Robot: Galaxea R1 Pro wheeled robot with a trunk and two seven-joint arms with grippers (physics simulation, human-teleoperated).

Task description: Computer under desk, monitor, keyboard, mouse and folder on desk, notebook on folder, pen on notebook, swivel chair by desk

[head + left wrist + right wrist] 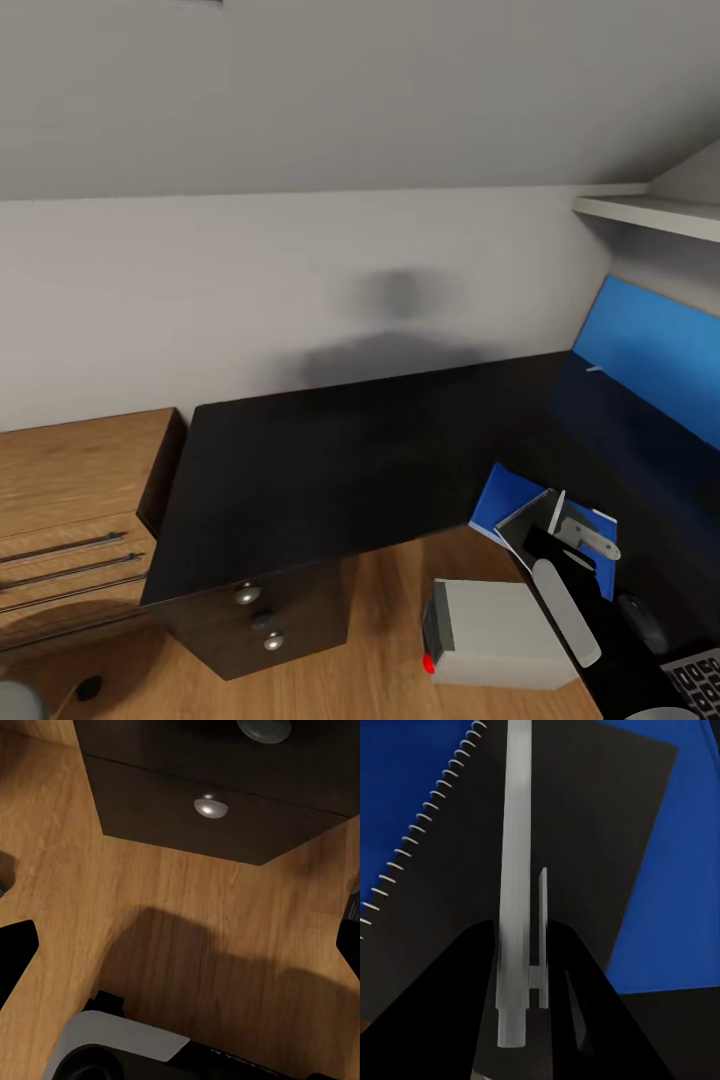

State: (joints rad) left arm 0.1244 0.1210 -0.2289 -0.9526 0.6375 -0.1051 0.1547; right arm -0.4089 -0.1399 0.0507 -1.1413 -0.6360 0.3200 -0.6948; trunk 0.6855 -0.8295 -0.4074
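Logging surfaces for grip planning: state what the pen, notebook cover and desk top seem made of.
Pen: silvery-white, smooth, probably metal or plastic, with a clip. Notebook: dark grey cover, faint sheen, likely card or plastic, with a white wire spiral. Desk top: glossy black, seemingly lacquered, mirroring the blue panel.
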